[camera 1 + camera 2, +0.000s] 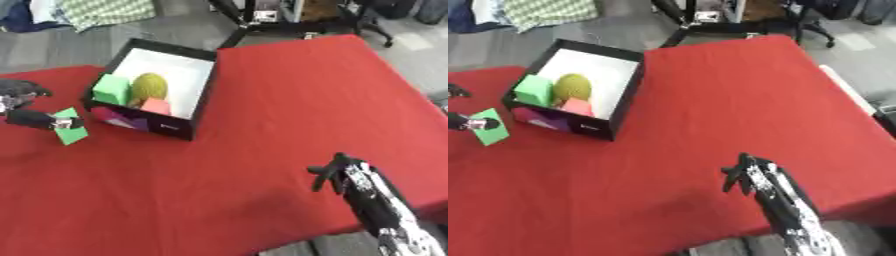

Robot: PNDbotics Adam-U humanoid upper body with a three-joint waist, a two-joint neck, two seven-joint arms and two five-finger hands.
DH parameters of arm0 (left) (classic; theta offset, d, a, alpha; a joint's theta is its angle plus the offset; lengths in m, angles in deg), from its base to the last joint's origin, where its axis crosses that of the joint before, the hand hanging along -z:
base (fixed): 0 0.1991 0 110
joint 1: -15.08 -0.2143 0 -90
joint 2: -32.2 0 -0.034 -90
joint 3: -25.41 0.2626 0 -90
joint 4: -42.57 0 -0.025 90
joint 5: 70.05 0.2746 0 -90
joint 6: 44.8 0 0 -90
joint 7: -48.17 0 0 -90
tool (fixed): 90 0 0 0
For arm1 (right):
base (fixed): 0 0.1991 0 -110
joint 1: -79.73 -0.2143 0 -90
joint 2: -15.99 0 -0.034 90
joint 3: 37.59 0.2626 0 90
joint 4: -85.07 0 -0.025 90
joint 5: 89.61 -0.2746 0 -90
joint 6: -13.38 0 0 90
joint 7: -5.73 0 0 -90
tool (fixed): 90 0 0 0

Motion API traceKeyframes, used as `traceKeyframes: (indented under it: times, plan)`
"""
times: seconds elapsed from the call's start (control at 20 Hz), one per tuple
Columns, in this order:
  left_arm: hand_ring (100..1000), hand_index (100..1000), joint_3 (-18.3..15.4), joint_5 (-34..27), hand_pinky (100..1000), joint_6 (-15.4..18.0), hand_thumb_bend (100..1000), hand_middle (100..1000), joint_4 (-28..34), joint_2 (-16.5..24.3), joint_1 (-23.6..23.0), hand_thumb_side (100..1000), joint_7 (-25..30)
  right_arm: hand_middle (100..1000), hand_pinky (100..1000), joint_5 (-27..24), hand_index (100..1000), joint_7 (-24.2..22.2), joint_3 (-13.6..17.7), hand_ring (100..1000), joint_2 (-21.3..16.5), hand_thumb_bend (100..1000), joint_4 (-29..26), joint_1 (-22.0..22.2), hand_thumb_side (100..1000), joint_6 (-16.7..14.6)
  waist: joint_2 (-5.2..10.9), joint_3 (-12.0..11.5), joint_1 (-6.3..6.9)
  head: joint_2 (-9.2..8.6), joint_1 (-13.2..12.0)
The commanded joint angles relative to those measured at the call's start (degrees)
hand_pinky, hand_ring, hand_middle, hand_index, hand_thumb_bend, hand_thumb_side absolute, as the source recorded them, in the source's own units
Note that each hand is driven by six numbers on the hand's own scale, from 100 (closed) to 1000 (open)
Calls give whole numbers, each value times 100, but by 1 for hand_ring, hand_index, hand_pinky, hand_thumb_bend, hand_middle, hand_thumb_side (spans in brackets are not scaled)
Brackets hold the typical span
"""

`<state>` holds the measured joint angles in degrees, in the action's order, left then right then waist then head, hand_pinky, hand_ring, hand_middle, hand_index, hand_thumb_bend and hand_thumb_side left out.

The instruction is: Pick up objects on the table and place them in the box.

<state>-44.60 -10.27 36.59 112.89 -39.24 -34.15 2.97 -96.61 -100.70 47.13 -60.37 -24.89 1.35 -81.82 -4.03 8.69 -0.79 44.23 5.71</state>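
Gripping a green block (70,131) at the frame's left edge, the left robot hand (26,116) shows fully only in the left eye view, beside the box (203,95); the right robot hand (337,172) hangs relaxed, lower right.

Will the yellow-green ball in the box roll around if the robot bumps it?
Probably not far. The ball is round, so it could roll, but it sits wedged between a green block and a pink block inside the box, whose walls would likely stop it.
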Motion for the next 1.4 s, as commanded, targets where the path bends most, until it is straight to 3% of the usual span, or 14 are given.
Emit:
traceKeyframes:
  times: [0.05,0.25,0.55,0.8,0.95,1.2,1.25,1.4]
  plan:
    - [843,1000,-102,-63,827,-198,475,933,56,7,24,1000,-120,205,832,33,470,1,28,445,-67,100,-57,-20,740,-22,91,-4,8,-11,27]
    - [828,1000,-109,-95,818,-439,397,914,-37,-95,-44,997,-463,205,833,39,470,7,31,445,-59,100,-58,-22,747,-23,77,-1,3,-11,34]
    - [815,1000,-94,-121,811,-675,323,901,-200,-203,-123,897,-1017,205,833,51,470,12,32,446,-48,100,-64,-24,751,-22,53,1,-1,-11,46]
    - [811,1000,-27,-230,812,-630,322,898,-438,-297,-191,877,-1119,205,832,53,470,16,34,446,-47,100,-69,-27,750,-26,43,4,-6,-11,54]
    - [801,1000,-16,-214,811,-550,307,887,-484,-316,-204,812,-1004,205,833,55,470,17,33,446,-45,100,-69,-26,757,-25,39,1,-6,-11,58]
    - [732,977,-28,-213,783,-528,246,811,-490,-341,-224,580,-982,205,833,59,470,16,33,446,-44,100,-69,-25,756,-24,36,-3,-7,-11,60]
    - [709,962,-27,-223,776,-528,239,788,-485,-342,-223,477,-988,205,833,59,470,16,33,446,-44,100,-69,-24,756,-24,36,-3,-7,-11,59]
    - [651,914,-30,-257,753,-541,225,725,-449,-337,-213,304,-1045,205,833,61,470,14,31,446,-45,100,-69,-21,757,-24,36,-5,-7,-11,58]
